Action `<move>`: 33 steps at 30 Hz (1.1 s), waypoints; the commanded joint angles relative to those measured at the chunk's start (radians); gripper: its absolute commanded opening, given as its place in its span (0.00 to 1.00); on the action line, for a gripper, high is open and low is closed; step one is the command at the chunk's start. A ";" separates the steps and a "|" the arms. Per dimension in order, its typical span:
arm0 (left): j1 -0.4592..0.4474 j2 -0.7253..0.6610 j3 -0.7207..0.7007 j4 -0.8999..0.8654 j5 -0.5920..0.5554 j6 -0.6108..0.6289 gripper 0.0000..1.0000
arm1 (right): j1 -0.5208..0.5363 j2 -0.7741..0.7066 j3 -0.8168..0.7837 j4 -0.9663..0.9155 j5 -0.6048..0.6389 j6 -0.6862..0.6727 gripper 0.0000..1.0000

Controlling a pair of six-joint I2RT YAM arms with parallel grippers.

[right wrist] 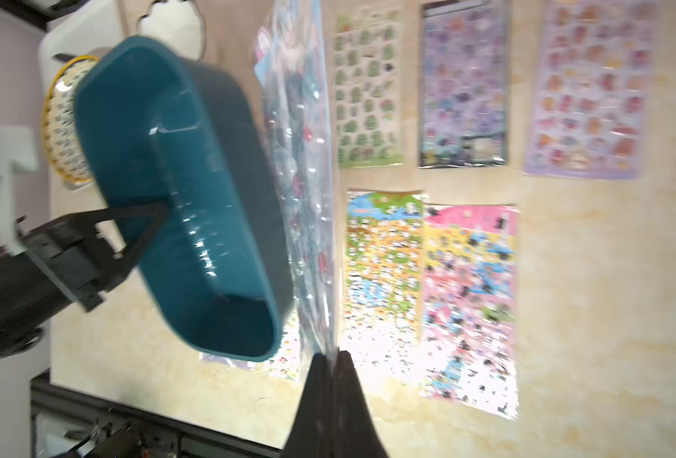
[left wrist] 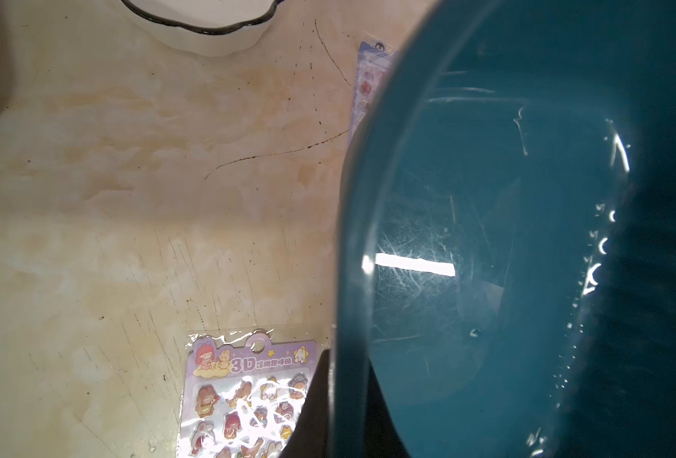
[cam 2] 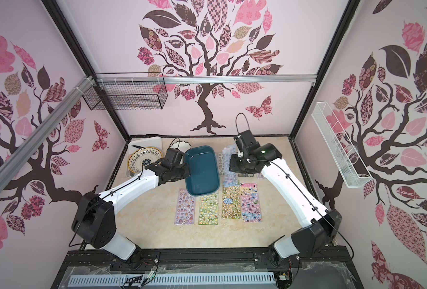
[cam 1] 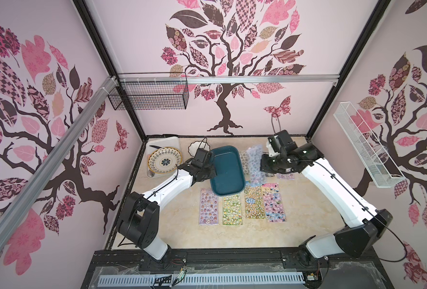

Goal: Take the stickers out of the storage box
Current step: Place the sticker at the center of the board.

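In both top views the box [cam 1: 228, 172] is held tilted above the middle of the table [cam 1: 172, 230]. Its rim is pinched by the left gripper [cam 1: 213, 173], and a row of sticker sheets [cam 1: 253, 204] lies flat toward the front edge. In the left wrist view the box is seen empty, with a hard, smooth rim. In the right wrist view a blue sheet [right wrist: 304, 158] is pinched at its edge by the right gripper [right wrist: 332, 357]. It is judged light, floppy and slippery, best gripped by a margin.
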 commanded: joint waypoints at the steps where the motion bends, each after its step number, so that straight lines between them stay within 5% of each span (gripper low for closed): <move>1: 0.001 0.005 0.033 0.000 -0.018 0.015 0.00 | -0.086 -0.007 -0.087 -0.155 0.098 -0.055 0.00; 6: 0.002 0.010 0.036 -0.009 -0.048 0.032 0.00 | -0.193 0.021 -0.221 -0.121 0.111 -0.064 0.00; 33: 0.001 0.020 0.039 -0.003 -0.010 0.035 0.00 | -0.279 0.324 -0.332 -0.159 0.338 -0.011 0.06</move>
